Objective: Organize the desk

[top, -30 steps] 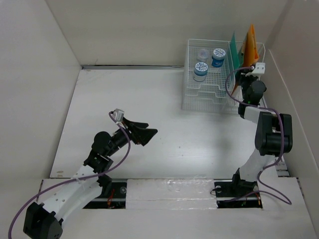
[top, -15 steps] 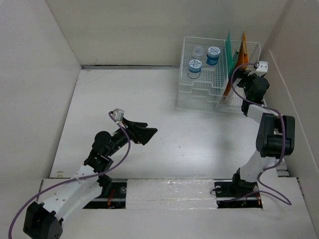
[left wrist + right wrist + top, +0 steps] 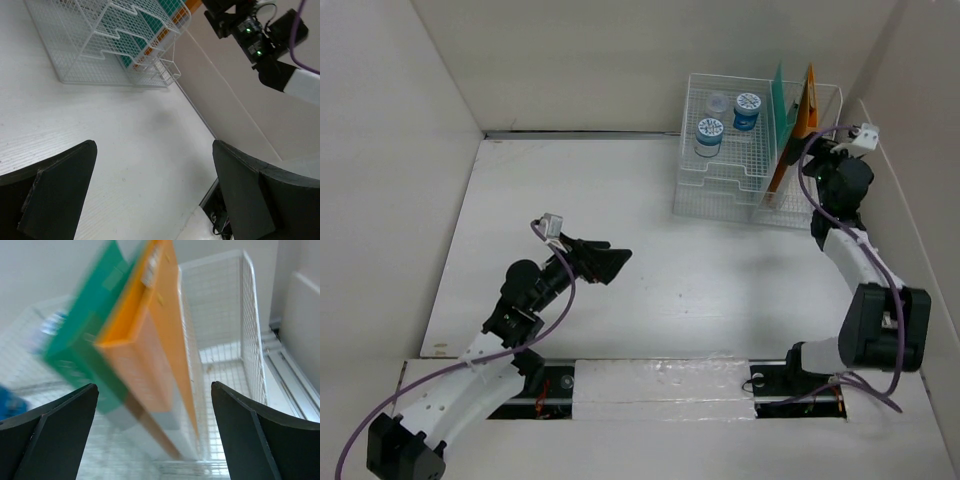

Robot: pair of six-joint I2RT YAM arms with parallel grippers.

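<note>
The desk [image 3: 670, 260] lies under both your arms and runs from their bases out to the white walls. Your left gripper [image 3: 616, 262] hangs over its middle-left part with the jaws spread wide and nothing between them. Its wrist view shows only bare tabletop between the two black fingers [image 3: 55, 195].

One wire rack [image 3: 715, 195] stands ahead of that gripper and off to its right, well apart from it, in the desk's far right corner. Nothing lies on the desk between the two.

Your right gripper [image 3: 817, 152] is at the rack's right end, close to the side wall [image 3: 910, 150]. Its jaws are also wide apart and grip nothing. Directly ahead of it, in the rack's narrow right compartment, stand two books on edge, both tilted. The orange book [image 3: 155, 340] is the nearer one, and the green book [image 3: 85, 335] is just beyond it on the gripper's left. The left side of that wrist view is blurred. To the gripper's right is the rack's wire end wall, with the side wall behind it.

Three jars [image 3: 708, 135] sit further left, in the wide compartment. Two have blue-and-white lids and one is pale. The books stand between your right gripper and those jars.
</note>
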